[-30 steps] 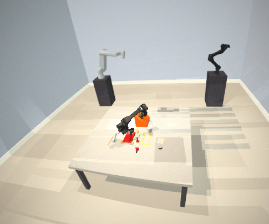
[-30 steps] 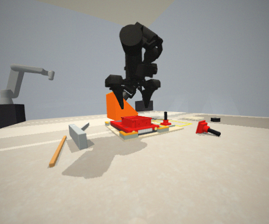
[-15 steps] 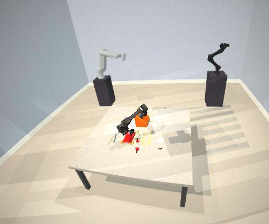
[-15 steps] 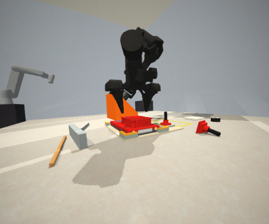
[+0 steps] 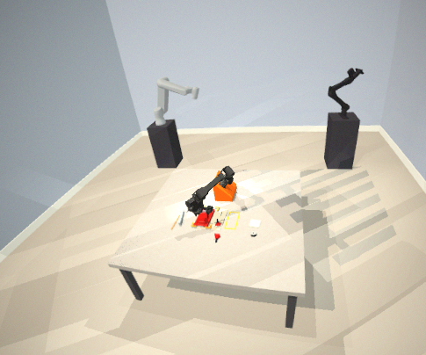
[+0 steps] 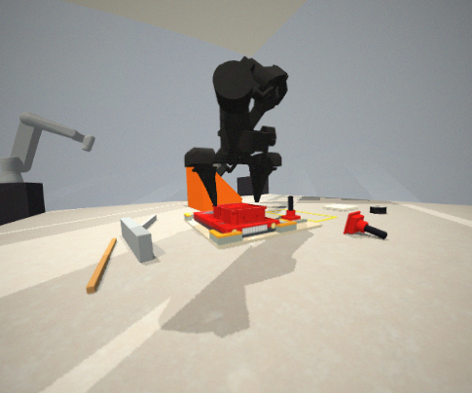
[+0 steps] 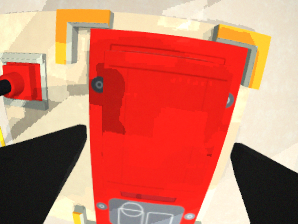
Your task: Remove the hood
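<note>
Red is what I'm seeing first from the top: the toy car [image 5: 207, 221] [image 6: 208, 220] [image 7: 96, 165] is sitting on the table with the gripper [image 5: 207, 210] [image 6: 236, 202] [image 7: 160, 141] hanging over it, and the yellow marked area [image 5: 231, 228] [image 6: 336, 217] [image 7: 2, 137] is waiting off to one side. Exterior view is showing the hood [image 6: 240, 214] [image 7: 165, 130] sitting on the car, so I'm calling this the pre-grasp step, nothing lifted yet. Fingers are pointing down and standing wide, with nothing gripped, and the tips are hovering around the height of the hood's top; whether one is brushing it I can't tell from here. Wrist cam is helping more: one fingertip is showing on each side of the red, and the hood is lying between them. Next move, imo, is calling for a small drop while staying centred, then closing on the hood's sides and not the wider body, else the whole car might be coming along. After that it's needing a straight lift, then a sideways carry high enough to be passing over that red knob with the black stick [image 5: 218, 223] [image 6: 291, 214] [image 7: 25, 81] near the car.
</note>
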You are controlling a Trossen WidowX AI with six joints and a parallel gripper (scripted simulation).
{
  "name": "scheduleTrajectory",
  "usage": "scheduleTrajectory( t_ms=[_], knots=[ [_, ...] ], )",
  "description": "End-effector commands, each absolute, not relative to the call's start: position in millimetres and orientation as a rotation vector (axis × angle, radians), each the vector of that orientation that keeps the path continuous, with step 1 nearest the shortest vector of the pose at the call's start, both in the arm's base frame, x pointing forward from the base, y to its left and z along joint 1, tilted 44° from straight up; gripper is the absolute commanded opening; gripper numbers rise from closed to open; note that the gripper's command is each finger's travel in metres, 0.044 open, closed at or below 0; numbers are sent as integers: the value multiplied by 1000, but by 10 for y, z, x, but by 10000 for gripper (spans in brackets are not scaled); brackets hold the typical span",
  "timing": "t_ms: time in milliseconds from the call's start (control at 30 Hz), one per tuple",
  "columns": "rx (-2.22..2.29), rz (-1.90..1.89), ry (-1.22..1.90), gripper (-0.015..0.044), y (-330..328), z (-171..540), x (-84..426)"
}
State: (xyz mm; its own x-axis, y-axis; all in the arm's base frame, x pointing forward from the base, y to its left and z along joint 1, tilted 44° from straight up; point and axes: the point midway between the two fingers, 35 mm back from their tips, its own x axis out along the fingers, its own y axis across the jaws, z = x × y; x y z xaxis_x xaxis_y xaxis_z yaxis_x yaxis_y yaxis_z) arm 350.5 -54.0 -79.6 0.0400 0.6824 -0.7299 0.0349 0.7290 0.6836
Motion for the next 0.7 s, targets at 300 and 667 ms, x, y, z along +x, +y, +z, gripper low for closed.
scheduleTrajectory(
  t_ms=[300, 667],
  knots=[
    [633, 548, 1464, 440, -495, -839, 3503],
    [633, 548, 1464, 440, -457, -879, 3506]
  ],
)
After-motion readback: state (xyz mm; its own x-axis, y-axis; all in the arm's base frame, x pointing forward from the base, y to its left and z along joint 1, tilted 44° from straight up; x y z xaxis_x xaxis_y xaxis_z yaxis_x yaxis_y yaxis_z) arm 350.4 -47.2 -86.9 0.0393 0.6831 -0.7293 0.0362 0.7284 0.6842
